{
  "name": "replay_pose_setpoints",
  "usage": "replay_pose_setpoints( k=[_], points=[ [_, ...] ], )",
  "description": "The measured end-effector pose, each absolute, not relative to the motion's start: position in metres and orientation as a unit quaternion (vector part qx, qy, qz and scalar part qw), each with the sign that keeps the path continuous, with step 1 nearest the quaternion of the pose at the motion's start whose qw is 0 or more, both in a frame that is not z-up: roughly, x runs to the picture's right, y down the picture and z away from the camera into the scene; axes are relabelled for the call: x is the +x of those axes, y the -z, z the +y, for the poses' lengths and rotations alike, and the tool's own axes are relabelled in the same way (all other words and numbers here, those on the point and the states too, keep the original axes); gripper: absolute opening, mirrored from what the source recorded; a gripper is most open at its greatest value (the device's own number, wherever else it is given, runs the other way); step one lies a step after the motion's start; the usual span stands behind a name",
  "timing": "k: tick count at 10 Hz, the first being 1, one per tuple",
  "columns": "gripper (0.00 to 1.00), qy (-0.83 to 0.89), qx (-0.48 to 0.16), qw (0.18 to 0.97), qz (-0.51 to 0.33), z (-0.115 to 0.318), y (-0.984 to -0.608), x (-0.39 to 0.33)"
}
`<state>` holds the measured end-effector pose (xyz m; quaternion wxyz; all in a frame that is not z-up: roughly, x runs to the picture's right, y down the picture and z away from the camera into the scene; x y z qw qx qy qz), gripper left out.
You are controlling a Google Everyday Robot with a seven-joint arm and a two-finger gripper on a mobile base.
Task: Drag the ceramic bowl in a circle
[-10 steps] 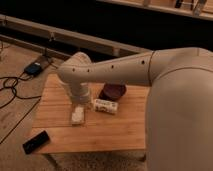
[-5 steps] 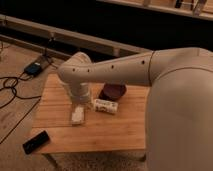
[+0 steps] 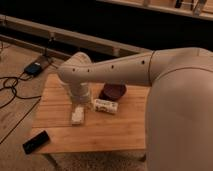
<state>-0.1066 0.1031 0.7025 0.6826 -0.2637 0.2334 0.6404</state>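
- Wooden bench [image 3: 120, 131] of pale planks carries everything.
- Maroon-brown ceramic bowl [image 3: 114, 91] sits at the far middle of the bench, its far edge hidden behind the white arm [image 3: 115, 72].
- Pointing down, the hand [image 3: 77, 116] is well above the bench, left of the bowl and apart from it; I cannot tell whether it is open or closed.
- Whitish packet [image 3: 105, 105] lies just near of the bowl.
- Black flat object [image 3: 36, 142] lies at the near left corner.
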Motion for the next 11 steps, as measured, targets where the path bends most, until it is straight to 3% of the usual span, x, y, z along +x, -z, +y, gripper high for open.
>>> replay_pose_setpoints(
  k=[9,11],
  points=[
    [0.65,-0.64,-0.264,0.682,0.236,0.102,-0.704,-0.105],
    [0.65,-0.646,-0.26,0.676,0.241,0.087,-0.72,-0.082]
  ],
)
